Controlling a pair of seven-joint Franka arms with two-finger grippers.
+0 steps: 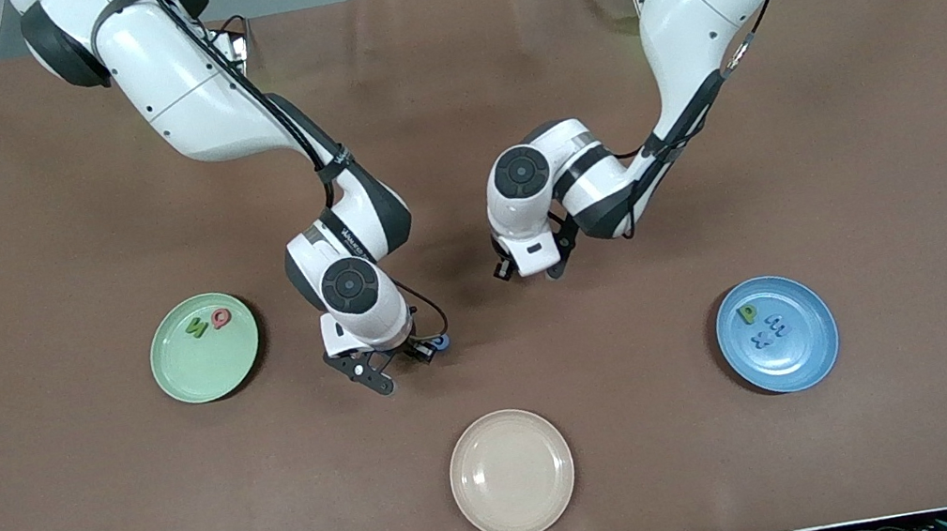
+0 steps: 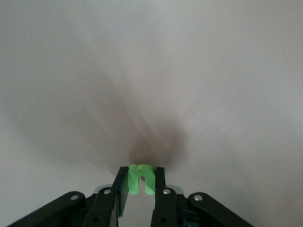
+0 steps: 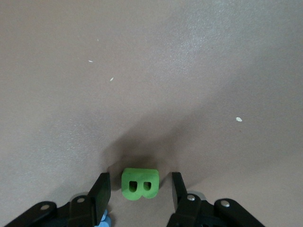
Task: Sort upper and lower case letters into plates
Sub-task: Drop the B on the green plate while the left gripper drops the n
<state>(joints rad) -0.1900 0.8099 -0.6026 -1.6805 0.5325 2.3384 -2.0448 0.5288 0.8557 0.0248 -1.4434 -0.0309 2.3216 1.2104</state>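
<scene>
We found the sorting well under way. The pale mint green round plate (image 1: pixel 204 348), toward the right arm's end of the table, held a green letter and a red one; the mid blue round plate (image 1: pixel 776 333), toward the left arm's end, held a green letter and some small blue ones we could not read.

The left gripper (image 2: pixel 141 182) hung over the bare brown tabletop (image 1: pixel 891 142) mid-table, clamped on a bright green lowercase "n" (image 2: pixel 140 178). The right gripper (image 3: pixel 138 189), low over the table beside the mint plate, stood wide astride a chunky green capital "B" (image 3: pixel 139 184) lying flat, untouched. A small blue piece (image 1: pixel 441 342) lay just beside it. We judged at least these three still unsorted.
</scene>
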